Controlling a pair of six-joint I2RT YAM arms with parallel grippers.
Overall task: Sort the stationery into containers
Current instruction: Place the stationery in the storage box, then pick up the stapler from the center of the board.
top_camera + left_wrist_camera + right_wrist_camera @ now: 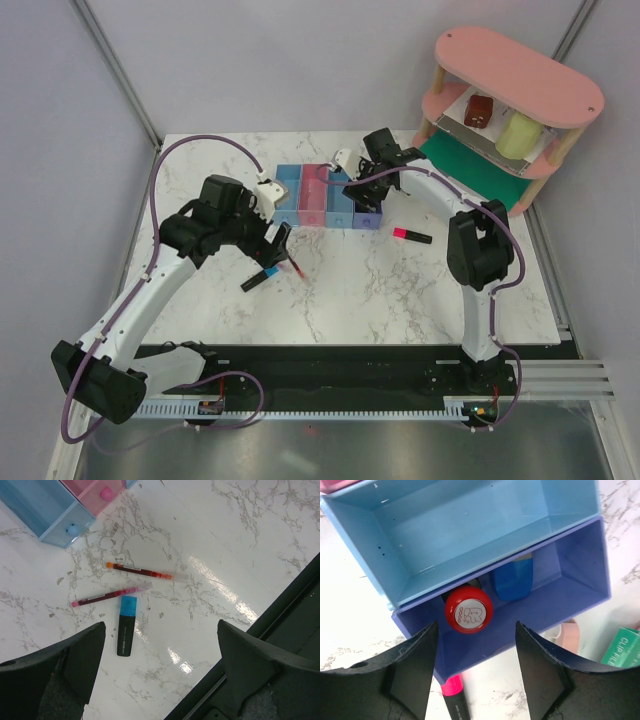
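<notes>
Right wrist view showed a red-capped stamp (468,609) in the darker blue bin (580,565) beside a blue block (512,578), with the right gripper (475,630) parted and empty above. The left gripper (161,630), wide open and empty, hung over a blue-capped marker (126,630) and red pens (142,571).

We note bright, even overhead lighting; glare streaks the bench (250,530) just right of the blue-capped marker (126,626); shadows are soft.
</notes>
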